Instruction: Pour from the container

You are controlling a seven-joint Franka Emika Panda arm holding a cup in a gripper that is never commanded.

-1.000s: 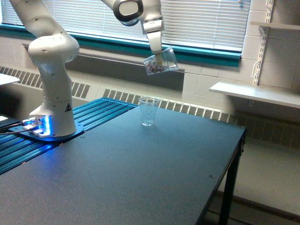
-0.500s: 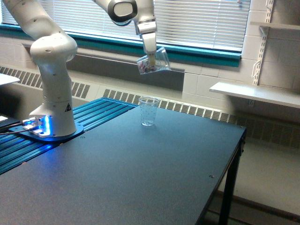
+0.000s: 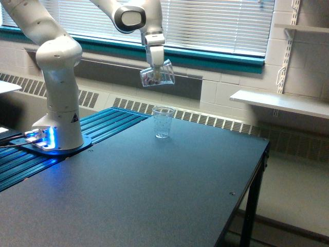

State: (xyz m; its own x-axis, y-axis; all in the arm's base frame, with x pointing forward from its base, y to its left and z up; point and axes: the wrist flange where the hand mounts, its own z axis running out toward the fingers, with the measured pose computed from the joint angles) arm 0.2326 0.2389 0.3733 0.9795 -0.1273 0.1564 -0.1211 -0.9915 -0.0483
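The dark surface (image 3: 154, 195) filled the lower part of the frame, its near portion bare, with its right edge and one leg running down toward the lower right. At the left edge of the frame, blue ribbed panels (image 3: 77, 139) lay along the surface, and on them stood the white base of the arm (image 3: 57, 92), lit blue at its foot.

Further back, slightly left of the frame's centre, a clear tapered cup with fine dotted marks (image 3: 163, 122) stood upright on the surface, alone.

Above it and a little toward the frame's left, the end effector (image 3: 154, 66) hung downward from the arm's wrist in the upper centre. It was clamped on the container (image 3: 157, 77), a small clear plastic cup held in the air, well apart from the dotted cup below. The container was tilted, its wider end toward the frame's right. Small dark pieces showed inside it near its lower left part; what they were could not be told.

Behind all this ran a teal window sill (image 3: 205, 56) under closed blinds (image 3: 216, 23), with a white shelf (image 3: 277, 103) on the wall at the right.
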